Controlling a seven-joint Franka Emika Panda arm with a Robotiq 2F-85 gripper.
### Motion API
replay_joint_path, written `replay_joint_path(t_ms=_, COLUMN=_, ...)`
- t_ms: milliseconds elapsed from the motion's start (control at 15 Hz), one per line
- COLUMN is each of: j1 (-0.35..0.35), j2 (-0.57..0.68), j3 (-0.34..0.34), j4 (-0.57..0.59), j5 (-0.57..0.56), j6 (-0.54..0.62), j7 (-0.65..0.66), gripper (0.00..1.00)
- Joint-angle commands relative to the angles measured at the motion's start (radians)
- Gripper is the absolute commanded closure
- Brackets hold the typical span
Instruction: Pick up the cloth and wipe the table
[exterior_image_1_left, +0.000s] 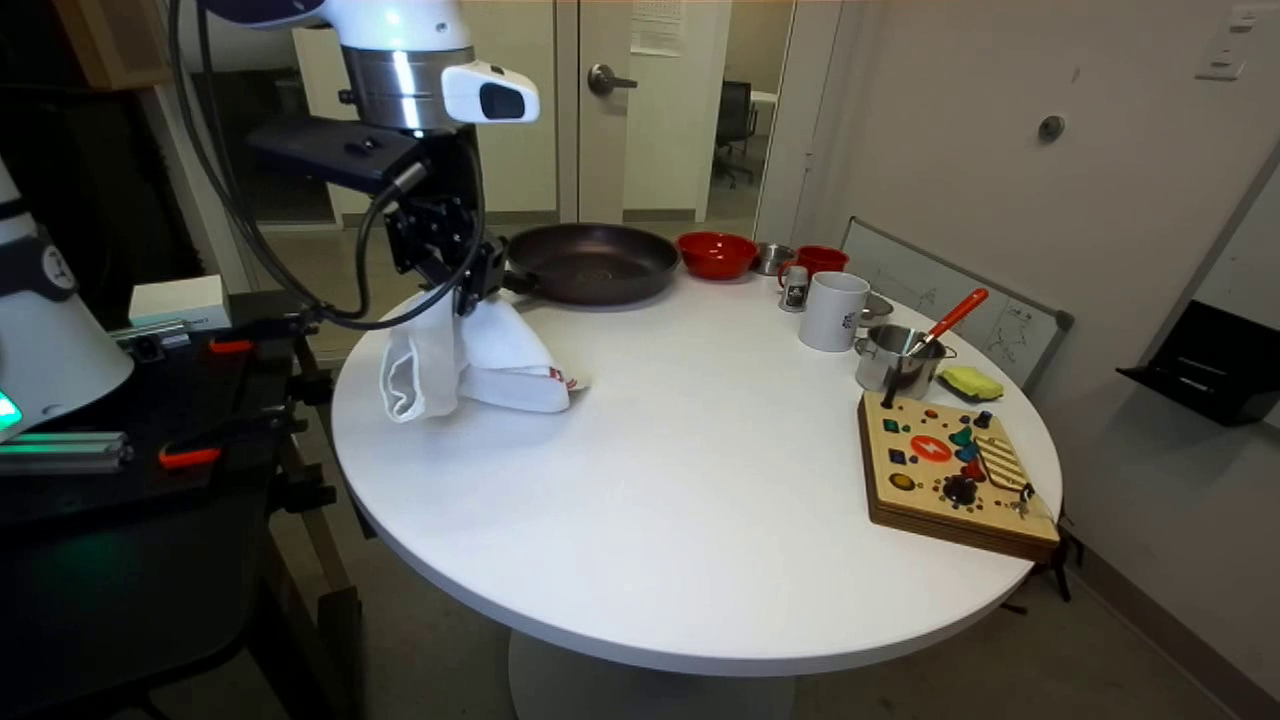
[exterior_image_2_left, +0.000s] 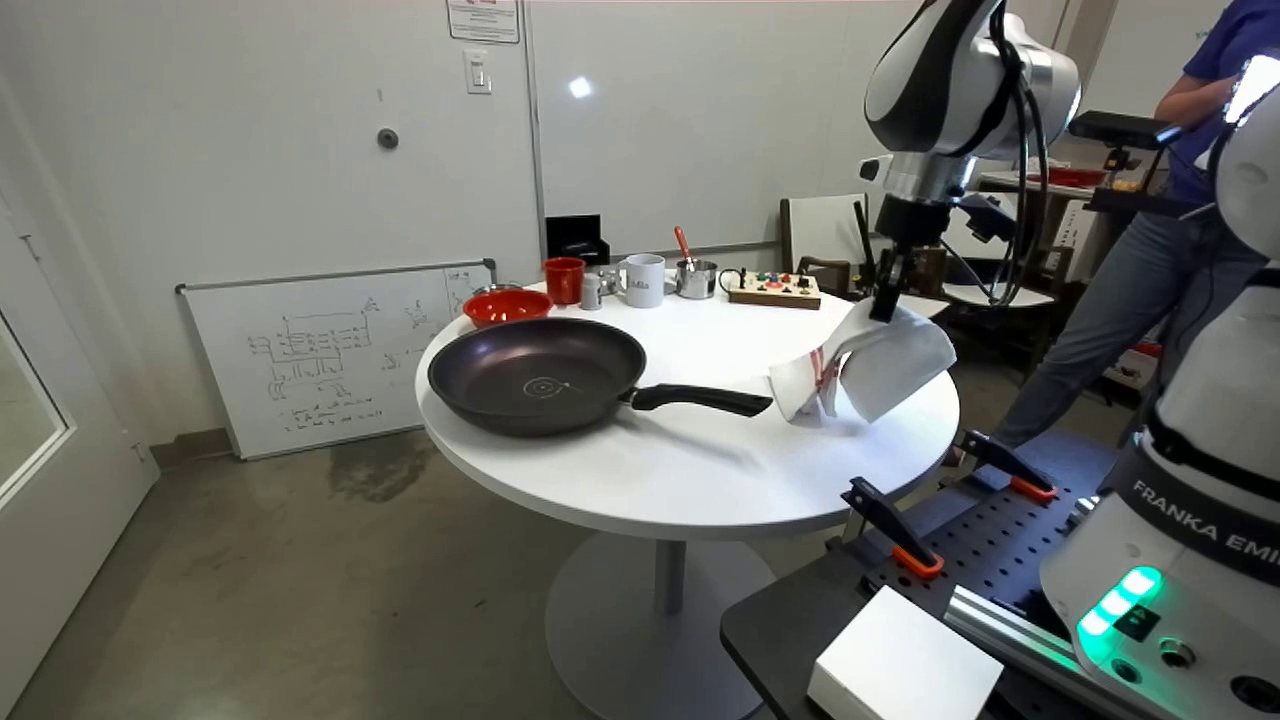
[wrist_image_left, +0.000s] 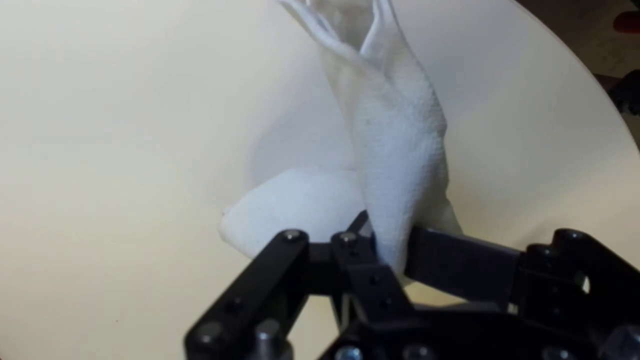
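Gripper (wrist_image_left: 389, 237) nearest wrist camera, fingers (wrist_image_left: 460, 262) pinched on cloth (wrist_image_left: 400, 145), parted only by fabric. Cloth hangs low over table (exterior_image_1_left: 680, 500), near frying pan (exterior_image_2_left: 510, 375) on its handle (exterior_image_2_left: 700, 398) side; long axis and rolled open end point away from pan. Handle reaches close to cloth, contact unclear. Red bowl (exterior_image_1_left: 717, 262) next to pan; white mug (exterior_image_1_left: 830, 320) and metal pot (exterior_image_1_left: 878, 362) farther from pan, wooden board (exterior_image_1_left: 925, 475) well apart from pan.

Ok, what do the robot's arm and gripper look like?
The arm is white with dark panels, a silver band and black cables. The gripper is black, with angular linkages and bolts. The white base has a black band lettered FRANKA EMI, cut off by the frame, and green lights.
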Motion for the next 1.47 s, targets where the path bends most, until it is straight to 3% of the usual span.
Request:
replay_joint_path(t_ms=0, j1=0.009, j2=0.039, j3=-0.023, j4=0.001, j5=-0.015, j6=0.026, j7=0.004, gripper=0.95)
replay_joint_path(t_ms=867, j1=-0.012, j2=0.193, j3=0.003, j4=0.001, j5=-0.022, j6=0.129, j7=0.065, gripper=0.95)
replay_joint_path(t_ms=1000, j1=-0.011, j2=0.228, j3=0.009, j4=0.001, j5=-0.045, j6=0.191, j7=0.099, gripper=0.95)
replay_joint_path(t_ms=1400, j1=0.061, j2=0.327, j3=-0.058, j4=0.001, j5=-0.069, j6=0.357, j7=0.188, gripper=0.95)
